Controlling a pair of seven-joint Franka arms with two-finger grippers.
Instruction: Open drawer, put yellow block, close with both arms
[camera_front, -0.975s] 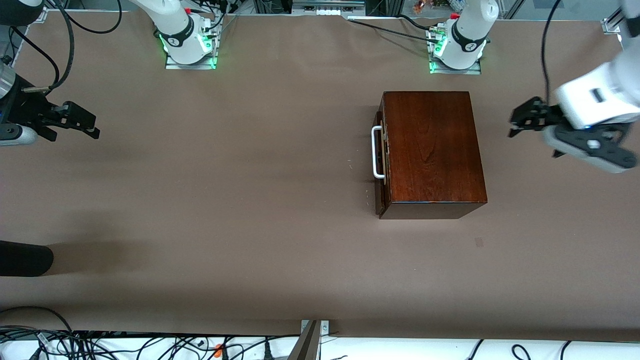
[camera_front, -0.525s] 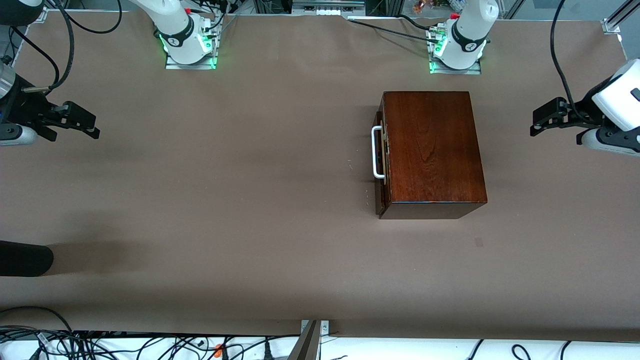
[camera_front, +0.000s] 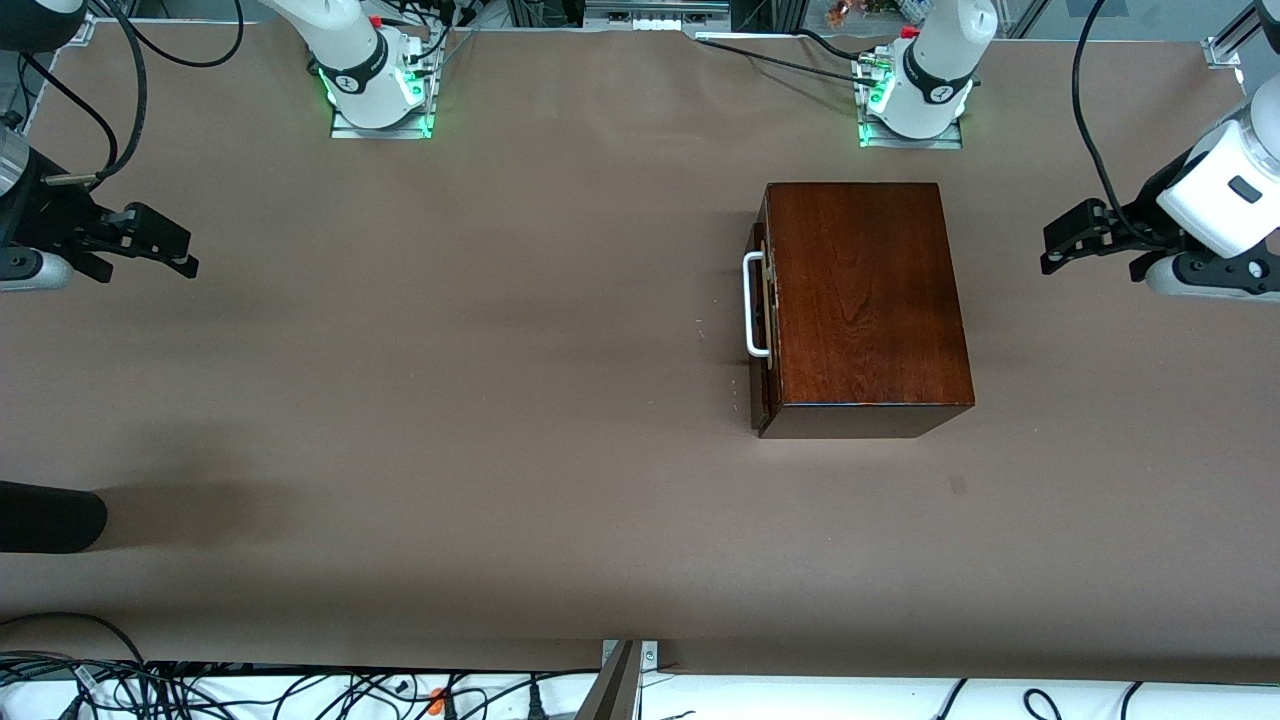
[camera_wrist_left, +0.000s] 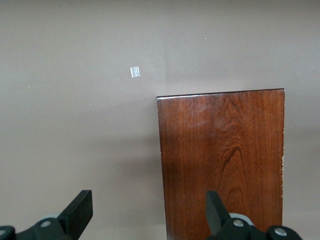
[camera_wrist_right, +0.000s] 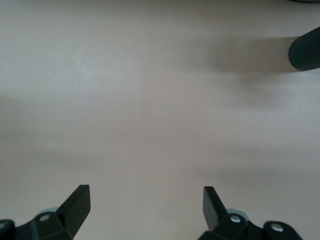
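Front view, drawer shut (both tools apart)

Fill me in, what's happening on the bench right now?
Nothing is being handled. The drawer of the wooden box looks closed, and no yellow block is in sight. The left gripper hangs open over the table at the left arm's end, beside the box. The right gripper waits open over the right arm's end.

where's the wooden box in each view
Front view: wooden box toward the left arm's end of the table, white handle on its drawer front.
Left wrist view: its top fills the lower right part.
Right wrist view: not in it.
Shared landmark: the box's dark wood-grain top.
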